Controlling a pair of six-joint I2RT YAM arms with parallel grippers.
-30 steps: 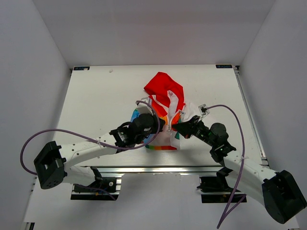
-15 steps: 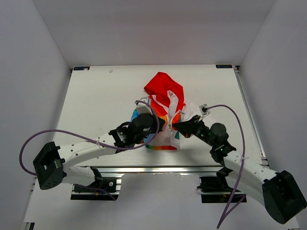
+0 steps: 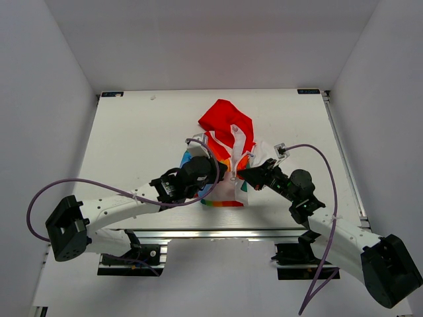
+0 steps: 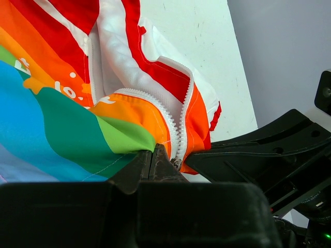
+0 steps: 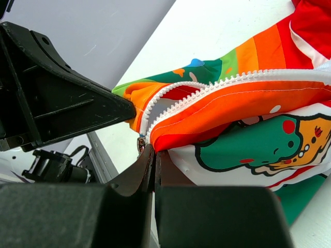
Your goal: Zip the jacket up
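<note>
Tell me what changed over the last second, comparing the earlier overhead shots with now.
Hardly anything. The right gripper stayed still. Nothing was grabbed or released: it and the left gripper stay pinched shut on the jacket at the zipper's lower end. The jacket lies spread where it was, hood pointing away from the arms.

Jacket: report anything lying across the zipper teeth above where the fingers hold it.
Nothing visible does. Above the left gripper and right gripper, both shut on the jacket, the zipper teeth run bare, spread apart, only the jacket's own fabric between them. Near the hood it is too small to tell.
</note>
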